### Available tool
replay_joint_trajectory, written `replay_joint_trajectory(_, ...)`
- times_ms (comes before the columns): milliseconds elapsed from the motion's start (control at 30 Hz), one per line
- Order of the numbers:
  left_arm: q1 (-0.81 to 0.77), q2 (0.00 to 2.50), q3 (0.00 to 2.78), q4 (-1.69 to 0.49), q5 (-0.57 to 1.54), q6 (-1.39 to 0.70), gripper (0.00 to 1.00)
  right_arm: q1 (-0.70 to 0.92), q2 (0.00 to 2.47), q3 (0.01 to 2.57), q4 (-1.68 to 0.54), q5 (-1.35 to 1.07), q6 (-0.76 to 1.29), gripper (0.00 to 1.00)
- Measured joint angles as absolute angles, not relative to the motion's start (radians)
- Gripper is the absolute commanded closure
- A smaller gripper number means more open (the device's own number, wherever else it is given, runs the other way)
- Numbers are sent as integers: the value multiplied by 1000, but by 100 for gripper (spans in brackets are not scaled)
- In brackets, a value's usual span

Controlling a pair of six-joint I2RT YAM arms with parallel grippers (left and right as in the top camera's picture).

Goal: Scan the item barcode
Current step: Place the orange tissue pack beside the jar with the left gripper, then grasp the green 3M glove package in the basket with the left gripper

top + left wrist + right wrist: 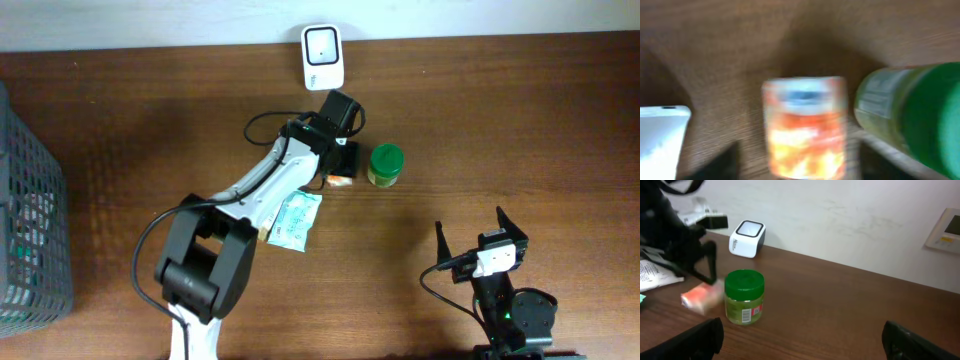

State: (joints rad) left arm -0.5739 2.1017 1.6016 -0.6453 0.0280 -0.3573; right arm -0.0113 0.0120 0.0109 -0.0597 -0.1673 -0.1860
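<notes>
A small orange-and-white item is just above the wooden table beside a green-lidded jar. My left gripper hovers right over the item. In the left wrist view the blurred item lies between the two dark fingers, with a gap on each side, so the gripper is open. The jar sits to its right. The white barcode scanner stands at the table's far edge. My right gripper rests open near the front right; its view shows the jar, the item and the scanner.
A pale blue-green packet lies under the left arm, just in front of the item. A grey wire basket stands at the table's left edge. A white thing shows at the left of the left wrist view.
</notes>
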Motion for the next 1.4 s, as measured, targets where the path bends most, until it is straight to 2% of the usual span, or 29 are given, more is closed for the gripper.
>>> replay_joint_trajectory(133, -570, 2117, 1630, -696, 30, -358, 1, -11, 12, 11, -59, -167, -186, 2)
replay_joint_trajectory(300, -455, 1983, 1860, -930, 29, -211, 1, -11, 12, 11, -59, -167, -186, 2)
replay_joint_trajectory(400, -264, 1749, 2025, -1031, 28, -133, 1, -11, 12, 11, -60, -167, -186, 2)
replay_joint_trajectory(533, 138, 1497, 2069, -1116, -28, -94, 1, -11, 12, 11, -60, -168, -186, 2)
replay_joint_trajectory(600, 321, 1467, 2069, -1135, -51, -108, 1, -11, 12, 11, -59, -167, -186, 2)
replay_joint_trajectory(667, 587, 1467, 2063, -1156, -73, -153, 1, -11, 12, 11, -59, -168, -186, 2)
replay_joint_trajectory(700, 600, 1469, 2062, -1156, -72, -163, 1, -11, 12, 11, -59, -167, -185, 2)
replay_joint_trajectory(733, 725, 1484, 2046, -1155, -72, -183, 1, -11, 12, 11, -60, -167, -186, 2)
replay_joint_trajectory(833, 883, 1545, 1968, -1156, -85, -214, 1, -11, 12, 11, -60, -167, -186, 2)
replay_joint_trajectory(967, 963, 1641, 1789, -1089, -83, -152, 1, -11, 12, 11, -60, -167, -185, 2)
replay_joint_trajectory(1167, 970, 1648, 1555, -934, -100, 51, 1, -11, 12, 11, -60, -167, -186, 2)
replay_joint_trajectory(1400, 972, 1753, 1516, -837, -96, 211, 1, -11, 12, 11, -60, -167, -186, 1)
